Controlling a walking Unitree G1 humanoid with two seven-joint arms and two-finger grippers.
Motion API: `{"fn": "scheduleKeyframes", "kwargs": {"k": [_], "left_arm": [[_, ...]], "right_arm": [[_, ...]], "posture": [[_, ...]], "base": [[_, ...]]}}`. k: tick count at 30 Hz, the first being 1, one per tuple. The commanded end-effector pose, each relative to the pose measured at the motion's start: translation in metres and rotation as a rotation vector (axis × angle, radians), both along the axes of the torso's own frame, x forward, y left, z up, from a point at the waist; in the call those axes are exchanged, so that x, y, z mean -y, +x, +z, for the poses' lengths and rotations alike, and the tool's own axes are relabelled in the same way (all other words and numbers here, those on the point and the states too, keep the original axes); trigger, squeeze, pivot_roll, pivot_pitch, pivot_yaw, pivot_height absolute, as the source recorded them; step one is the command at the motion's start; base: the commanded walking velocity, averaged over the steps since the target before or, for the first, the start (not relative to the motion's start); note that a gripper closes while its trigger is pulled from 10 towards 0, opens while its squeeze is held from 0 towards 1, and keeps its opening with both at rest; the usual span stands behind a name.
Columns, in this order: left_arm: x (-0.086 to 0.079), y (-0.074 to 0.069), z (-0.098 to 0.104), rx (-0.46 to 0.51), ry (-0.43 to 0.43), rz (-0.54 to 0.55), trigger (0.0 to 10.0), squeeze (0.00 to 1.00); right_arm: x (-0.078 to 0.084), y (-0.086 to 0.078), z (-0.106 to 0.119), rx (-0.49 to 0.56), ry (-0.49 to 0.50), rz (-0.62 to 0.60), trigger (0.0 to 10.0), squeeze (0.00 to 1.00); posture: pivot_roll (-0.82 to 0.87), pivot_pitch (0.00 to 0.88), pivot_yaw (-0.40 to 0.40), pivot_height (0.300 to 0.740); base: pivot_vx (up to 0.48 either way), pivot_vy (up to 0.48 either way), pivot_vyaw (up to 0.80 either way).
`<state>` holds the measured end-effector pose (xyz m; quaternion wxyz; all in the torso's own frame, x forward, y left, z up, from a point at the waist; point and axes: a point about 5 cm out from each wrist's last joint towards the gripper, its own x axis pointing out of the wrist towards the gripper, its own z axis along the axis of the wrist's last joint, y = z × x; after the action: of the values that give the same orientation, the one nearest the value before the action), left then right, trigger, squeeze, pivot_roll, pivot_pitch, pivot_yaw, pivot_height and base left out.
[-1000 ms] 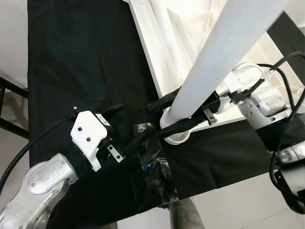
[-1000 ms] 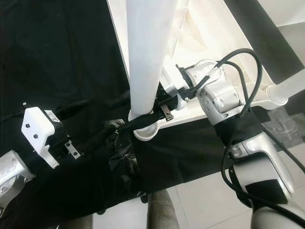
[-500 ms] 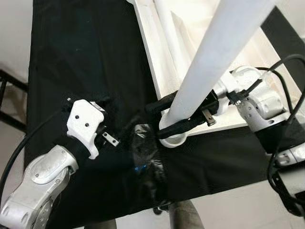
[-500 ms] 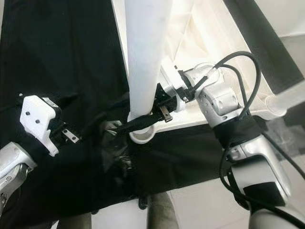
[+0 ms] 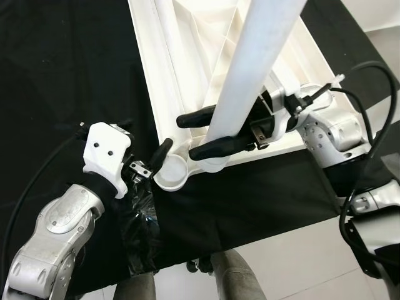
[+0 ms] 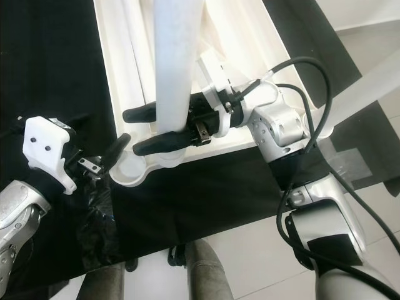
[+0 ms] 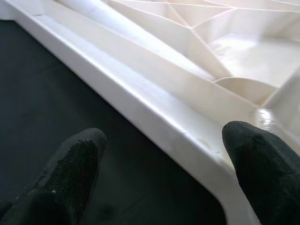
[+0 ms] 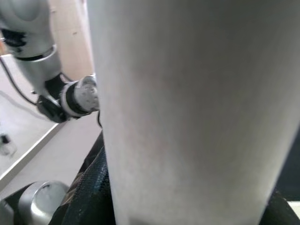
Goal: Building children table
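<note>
On the left, the left gripper (image 5: 164, 150) reaches in low over the black cloth (image 5: 75, 69), its two black fingers (image 7: 70, 173) spread wide, one either side of the left edge of the upturned white tabletop (image 5: 187, 37), right by the round corner socket (image 5: 171, 172). From its wrist camera the rim of the tabletop runs between those fingertips, with cloth under one and the ribbed white underside beyond the other, nothing pinched. A crumpled bit of black plastic film (image 5: 140, 225) lies on the cloth just below that arm. Moving across, the tabletop lies underside up on the cloth, its moulded ribs showing. Held over it by the right gripper, the long white table leg (image 5: 259, 56) rises toward the camera, its foot at the tabletop's near edge beside the corner socket. On the right, the right gripper (image 5: 206, 134) has its long fingers clamped round the lower part of that leg, one finger on each side, with the silver arm and its black cables trailing off behind it
</note>
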<state>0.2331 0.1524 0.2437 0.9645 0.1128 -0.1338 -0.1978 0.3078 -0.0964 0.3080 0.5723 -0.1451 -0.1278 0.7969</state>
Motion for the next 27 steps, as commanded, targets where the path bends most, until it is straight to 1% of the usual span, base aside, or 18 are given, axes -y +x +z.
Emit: {"fn": "scheduleKeyframes", "kwargs": {"k": [1, 2, 6, 7, 8, 13, 19, 20, 21, 22, 24, 25, 27], "left_arm": [[-0.012, 0.002, -0.003, 0.008, 0.025, 0.094, 10.0, 0.0], [-0.012, 0.002, -0.003, 0.008, 0.025, 0.094, 10.0, 0.0], [-0.029, 0.008, 0.0, 0.034, 0.04, 0.215, 10.0, 0.0], [-0.029, 0.008, 0.0, 0.034, 0.04, 0.215, 10.0, 0.0], [-0.033, 0.008, 0.001, 0.039, 0.042, 0.236, 10.0, 0.0], [-0.038, 0.007, 0.003, 0.042, 0.037, 0.244, 10.0, 0.0], [-0.04, 0.006, 0.003, 0.036, 0.025, 0.232, 10.0, 0.0], [-0.041, 0.005, 0.003, 0.034, 0.02, 0.229, 10.0, 0.0], [-0.042, 0.005, 0.003, 0.034, 0.017, 0.229, 10.0, 0.0], [-0.042, 0.005, 0.003, 0.034, 0.017, 0.229, 10.0, 0.0], [-0.045, 0.005, 0.003, 0.037, 0.013, 0.239, 10.0, 0.0], [-0.045, 0.005, 0.003, 0.037, 0.013, 0.239, 10.0, 0.0], [-0.047, 0.006, 0.003, 0.04, 0.011, 0.257, 10.0, 0.0]], "right_arm": [[-0.006, 0.001, -0.021, -0.035, -0.084, 0.009, 10.0, 0.0], [-0.006, 0.001, -0.021, -0.035, -0.084, 0.009, 10.0, 0.0], [-0.011, 0.0, -0.02, -0.023, -0.084, 0.006, 10.0, 0.0], [-0.011, 0.0, -0.02, -0.023, -0.084, 0.006, 10.0, 0.0], [-0.012, 0.001, -0.02, -0.02, -0.085, 0.005, 10.0, 0.0], [-0.013, 0.0, -0.019, -0.046, -0.095, 0.015, 10.0, 0.0], [-0.013, -0.002, -0.018, -0.041, -0.105, 0.032, 10.0, 0.0], [-0.013, -0.002, -0.015, -0.043, -0.093, 0.036, 10.0, 0.0], [-0.015, -0.002, -0.004, -0.056, -0.037, 0.039, 10.0, 0.0], [-0.015, -0.002, -0.004, -0.056, -0.037, 0.039, 10.0, 0.0], [-0.02, -0.003, 0.014, -0.081, 0.06, 0.053, 10.0, 0.0], [-0.02, -0.003, 0.014, -0.081, 0.06, 0.053, 10.0, 0.0], [-0.027, -0.005, 0.02, -0.067, 0.095, 0.069, 10.0, 0.0]], "posture": [[0.07, 0.451, -0.102, 0.74], [0.07, 0.451, -0.102, 0.74], [0.07, 0.451, -0.105, 0.74], [0.07, 0.451, -0.105, 0.74], [0.07, 0.451, -0.106, 0.74], [0.07, 0.452, -0.109, 0.74], [0.07, 0.452, -0.112, 0.74], [0.07, 0.451, -0.114, 0.74], [0.07, 0.45, -0.117, 0.74], [0.07, 0.45, -0.117, 0.74], [0.06, 0.447, -0.121, 0.74], [0.06, 0.447, -0.121, 0.74], [0.07, 0.445, -0.124, 0.74]], "base": [[0.0, 0.0, 0.8], [0.0, 0.0, 0.8], [0.0, 0.0, 0.8], [0.0, 0.0, 0.8], [0.0, 0.0, 0.8], [0.0, 0.0, 0.78], [0.0, 0.0, 0.0], [0.0, 0.0, 0.0], [0.0, 0.0, 0.0], [0.0, 0.0, 0.0], [0.0, 0.0, 0.0], [0.0, 0.0, 0.0], [0.0, 0.0, 0.0]]}}
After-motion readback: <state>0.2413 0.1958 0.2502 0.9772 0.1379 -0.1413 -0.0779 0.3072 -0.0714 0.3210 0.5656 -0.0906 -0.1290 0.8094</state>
